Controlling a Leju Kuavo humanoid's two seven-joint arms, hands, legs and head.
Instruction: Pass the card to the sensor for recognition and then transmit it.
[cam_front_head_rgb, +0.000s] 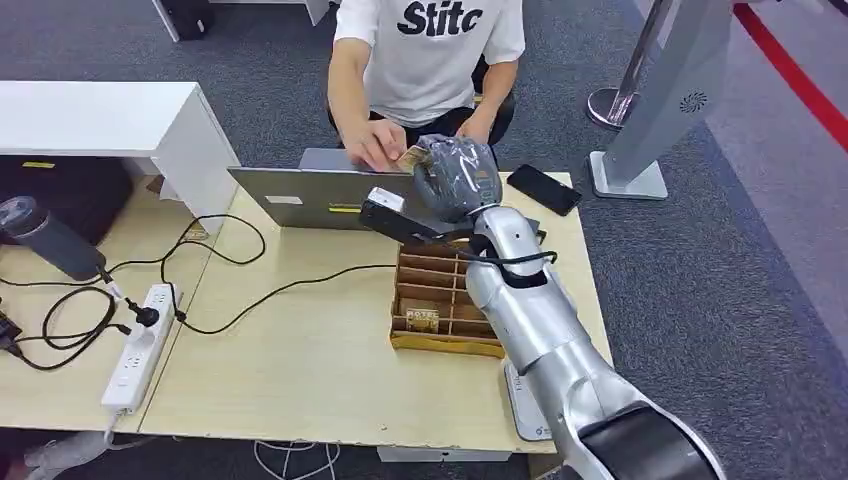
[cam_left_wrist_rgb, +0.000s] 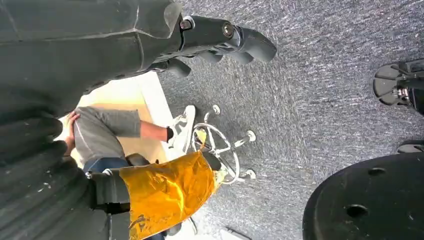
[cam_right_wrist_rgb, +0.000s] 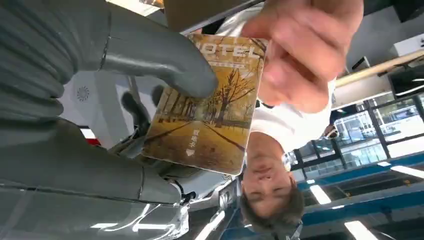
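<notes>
Reaching over the wooden card box (cam_front_head_rgb: 440, 300) on the table (cam_front_head_rgb: 300, 370), the right hand (cam_front_head_rgb: 455, 175) is pinching the hotel card (cam_right_wrist_rgb: 210, 105) between thumb and fingers (cam_right_wrist_rgb: 131, 107) — its long axis pointing away toward the seated person, whose hand (cam_right_wrist_rgb: 300, 50) is gripping the far end. The left hand (cam_left_wrist_rgb: 220, 37) is hanging over carpet, fingers open, holding nothing.

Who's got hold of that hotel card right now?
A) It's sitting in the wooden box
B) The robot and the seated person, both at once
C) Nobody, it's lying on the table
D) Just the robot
B: the right robot hand pinches the card while the person's hand grips its other edge.
</notes>
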